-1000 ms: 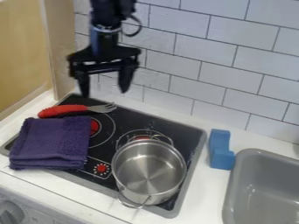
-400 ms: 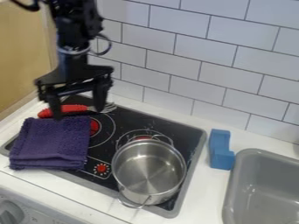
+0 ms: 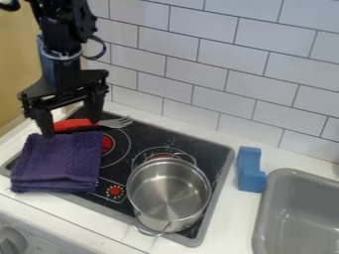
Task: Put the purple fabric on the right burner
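I'm on the approach to the grasp: the end effector hangs at the back edge of the purple fabric, fingers apart, nothing between them. The cloth lies folded over the stove's left side, beside the left burner's red centre. Next I'd want to come forward over the folds, lower, and pinch cloth, keeping clear of the red handle just behind. Then it's lift and across to the right burner, where the pot could get in the way.
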You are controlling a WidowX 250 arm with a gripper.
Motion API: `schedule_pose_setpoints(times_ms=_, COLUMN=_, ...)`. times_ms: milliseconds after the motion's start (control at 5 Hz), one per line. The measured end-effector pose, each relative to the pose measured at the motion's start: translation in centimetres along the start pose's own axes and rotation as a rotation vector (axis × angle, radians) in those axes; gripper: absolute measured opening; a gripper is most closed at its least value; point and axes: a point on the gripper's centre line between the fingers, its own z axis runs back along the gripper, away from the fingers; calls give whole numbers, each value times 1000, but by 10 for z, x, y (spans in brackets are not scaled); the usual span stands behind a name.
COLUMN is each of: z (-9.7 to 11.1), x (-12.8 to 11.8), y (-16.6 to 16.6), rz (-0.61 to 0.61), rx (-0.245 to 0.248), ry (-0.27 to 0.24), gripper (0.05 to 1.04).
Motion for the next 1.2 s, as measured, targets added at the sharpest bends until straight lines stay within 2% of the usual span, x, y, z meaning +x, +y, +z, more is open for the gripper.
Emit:
schedule_pose_setpoints(times_ms=200, z=-11, x=-3, y=0, rz=47, rx=5, ry=8, gripper=999)
schedule_pose_setpoints(times_ms=400, z=-17, x=-6, y=4, rz=71, rx=38, ry=9, gripper=999)
schedule_pose_setpoints(times_ms=600, z=-35, x=-12, y=7, rz=76, rx=96, ry=44, gripper=999)
schedule_pose_setpoints(times_ms=800, z=-49, x=-13, y=5, rz=87, rx=121, ry=66, gripper=999)
schedule_pose_setpoints(times_ms=1200, z=-53, x=-6, y=-10, rz=110, rx=107, ry=75, gripper=999)
